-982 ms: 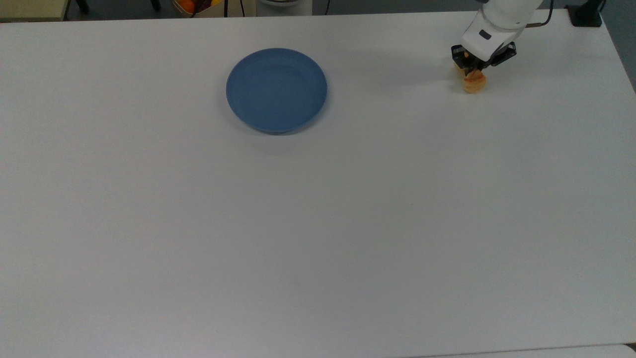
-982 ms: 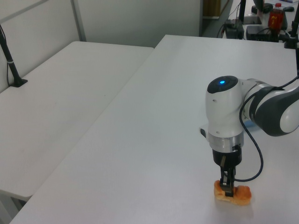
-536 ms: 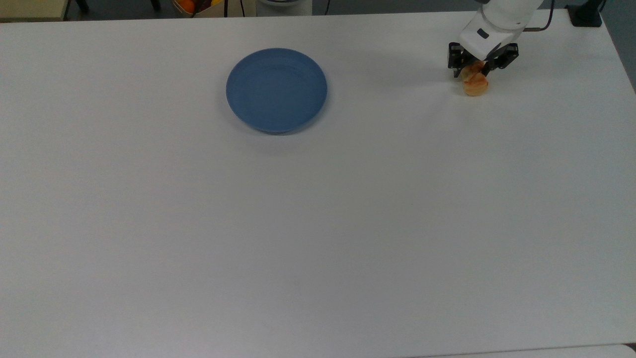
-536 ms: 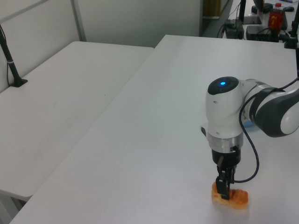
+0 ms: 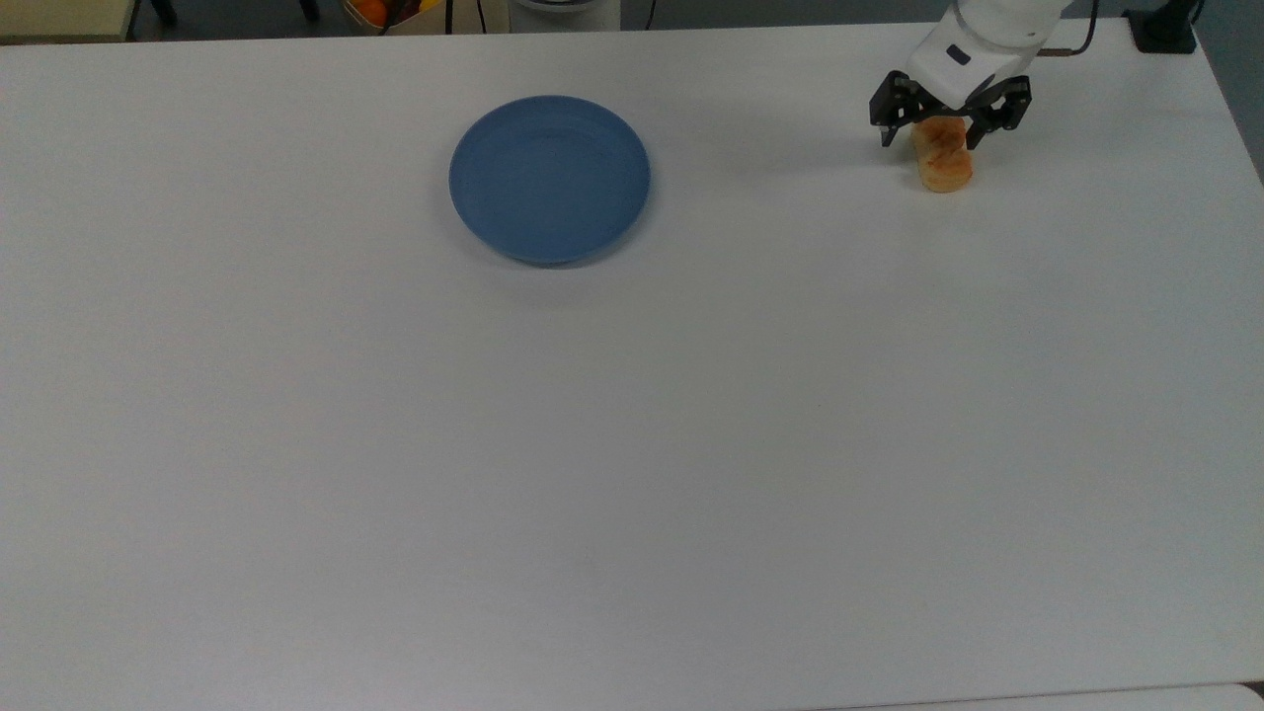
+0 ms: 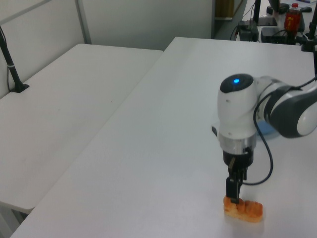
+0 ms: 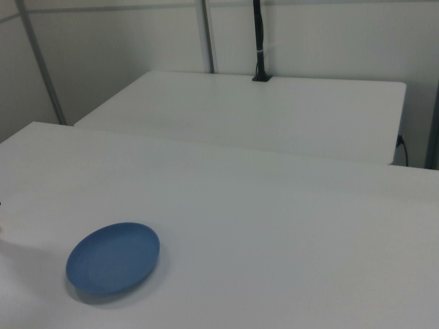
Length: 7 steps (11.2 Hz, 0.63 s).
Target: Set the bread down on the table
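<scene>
The bread (image 5: 945, 163), a small golden-orange bun, lies on the white table (image 5: 632, 444) near the top view's far right corner. My gripper (image 5: 928, 138) hangs just above it, open, with one black finger on each side of the bun's far end and nothing held. In the left view the bread (image 6: 243, 210) rests on the table (image 6: 163, 148) at the bottom. There the gripper (image 6: 232, 197) points straight down, its tips just over the bun's left end.
A round blue plate (image 5: 549, 179) with nothing on it sits left of the bread in the top view, and the plate (image 7: 113, 259) also lies low in the right view. The table's far and right edges run close to the gripper. A second white table (image 6: 64, 99) stands alongside.
The fingers have spread apart and let go of the bread. The gripper has lifted slightly, and the bun now lies by itself on the table.
</scene>
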### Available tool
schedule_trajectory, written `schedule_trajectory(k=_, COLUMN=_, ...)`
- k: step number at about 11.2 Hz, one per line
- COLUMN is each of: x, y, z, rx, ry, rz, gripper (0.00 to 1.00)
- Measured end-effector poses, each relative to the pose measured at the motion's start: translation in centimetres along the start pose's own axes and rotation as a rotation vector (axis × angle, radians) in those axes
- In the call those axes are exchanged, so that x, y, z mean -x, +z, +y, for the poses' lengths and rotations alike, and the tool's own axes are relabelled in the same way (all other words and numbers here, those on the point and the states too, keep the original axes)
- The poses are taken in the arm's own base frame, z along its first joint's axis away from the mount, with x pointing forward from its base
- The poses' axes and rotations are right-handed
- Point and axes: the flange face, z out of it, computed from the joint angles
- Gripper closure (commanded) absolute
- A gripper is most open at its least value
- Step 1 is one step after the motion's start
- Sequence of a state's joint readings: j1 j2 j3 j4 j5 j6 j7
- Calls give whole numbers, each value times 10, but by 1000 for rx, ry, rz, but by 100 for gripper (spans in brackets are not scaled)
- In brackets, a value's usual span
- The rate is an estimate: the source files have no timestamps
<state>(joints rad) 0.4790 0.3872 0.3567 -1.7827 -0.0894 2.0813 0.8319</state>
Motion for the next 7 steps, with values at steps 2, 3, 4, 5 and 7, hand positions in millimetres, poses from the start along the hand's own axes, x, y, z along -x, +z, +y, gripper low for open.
schedule_trajectory(k=2, x=-1, y=-40, z=21, rx=23, ry=5, rz=17, gripper=0)
schedule_trajectory(k=3, x=-6, y=-63, z=38, rx=28, ry=7, rz=32, gripper=0)
schedule_trajectory(k=4, x=-13, y=-86, z=60, rx=37, ry=16, rz=44, gripper=0)
schedule_trajectory(k=5, x=-21, y=-108, z=88, rx=47, ry=20, rz=51, gripper=0)
schedule_trajectory(k=7, x=-41, y=-147, z=155, rx=54, ry=12, rz=58, gripper=0)
